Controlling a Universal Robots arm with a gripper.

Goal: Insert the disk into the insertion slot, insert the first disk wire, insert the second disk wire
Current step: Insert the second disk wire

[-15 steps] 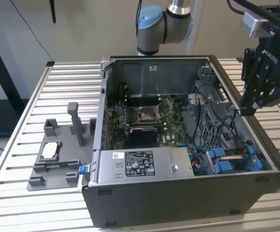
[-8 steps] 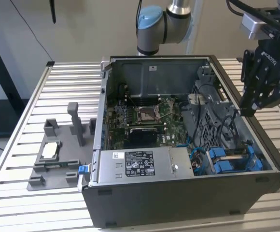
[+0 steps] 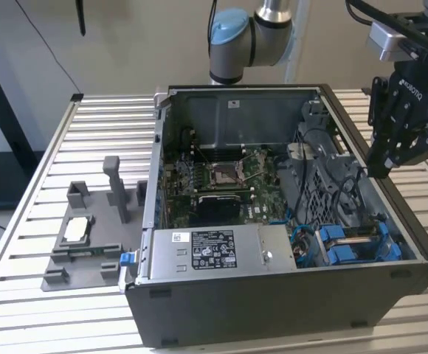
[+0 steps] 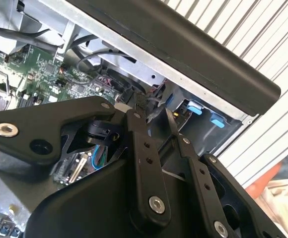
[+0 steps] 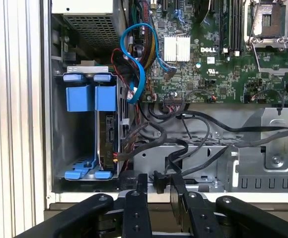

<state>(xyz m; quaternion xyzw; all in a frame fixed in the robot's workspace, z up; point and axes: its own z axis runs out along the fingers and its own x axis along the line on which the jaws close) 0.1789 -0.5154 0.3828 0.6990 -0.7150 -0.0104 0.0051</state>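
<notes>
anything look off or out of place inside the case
Nothing damaged or spilled. The blue cable loops loose beside the drive cage, and black cables sprawl untidily over the grey metal bracket; whether their ends are plugged in is unclear.

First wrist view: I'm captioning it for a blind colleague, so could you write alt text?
Inside an open computer case, the gripper hangs near black cables beside the insertion slot, where the blue-framed disk sits. A green motherboard and a looping blue cable lie beyond.
</notes>
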